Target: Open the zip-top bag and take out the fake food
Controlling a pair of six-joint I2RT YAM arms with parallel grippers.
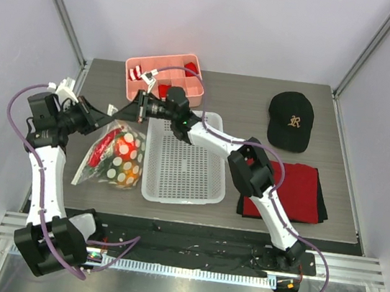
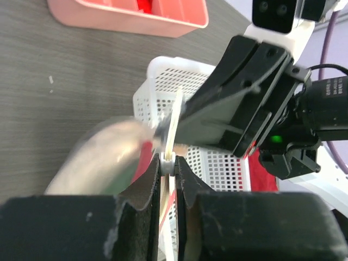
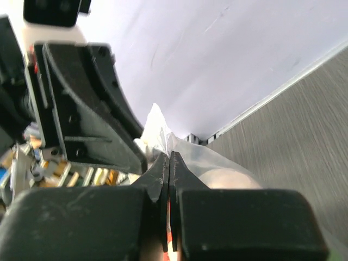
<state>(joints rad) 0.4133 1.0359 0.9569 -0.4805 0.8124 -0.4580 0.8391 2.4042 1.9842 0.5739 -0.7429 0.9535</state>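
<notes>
Where both meet, left claw [image 1: 110, 113] pinches the bag [image 1: 116, 157] by its top edge; right claw [image 1: 126, 111] is pressed together on that same edge. Inside, food [image 1: 127, 152]; basket [image 1: 184, 168] just beside.

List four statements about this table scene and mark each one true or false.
1. The left hand and the right hand both pinch the top edge of the clear polka-dot zip-top bag. True.
2. The fake plastic fruits and vegetables lie in the white perforated basket. False: they are inside the bag, which lies left of the basket.
3. The black cap sits on the right side of the table, farther back than the folded red cloth. True.
4. The pink compartment tray stands at the near edge by the arm bases. False: it is at the far edge, behind the basket.
</notes>
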